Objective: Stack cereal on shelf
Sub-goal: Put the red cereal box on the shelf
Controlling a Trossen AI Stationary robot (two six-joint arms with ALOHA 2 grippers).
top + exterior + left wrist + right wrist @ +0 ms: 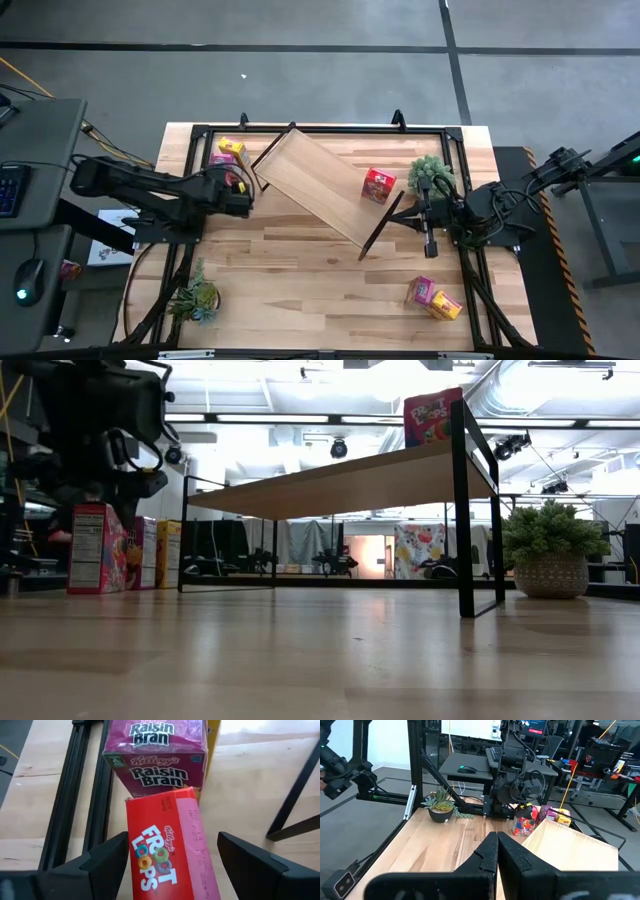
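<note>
The long light-wood shelf with thin black metal legs (pixel 325 187) lay diagonally across the far half of the table (pixel 320 285), and it carried one small red cereal box (pixel 378 185) near its right end. Six cereal boxes showed in all. Three stood together at the table's far left corner: a red Froot Loops box (pixel 167 847), a pink-magenta Raisin Bran box (pixel 156 752) touching it, and a yellow box (pixel 231 147) behind. Two more, one pink-magenta (pixel 420 291) and one yellow (pixel 446 305), lay side by side near the right front corner. Two green potted plants sat on the table, one (pixel 432 173) far right, one (pixel 193 297) front left. The left gripper (pixel 170 865) stood wide open, its fingers on either side of the red Froot Loops box without pressing it. The right gripper (pixel 497 845) was closed and empty beside the shelf's right end.
</note>
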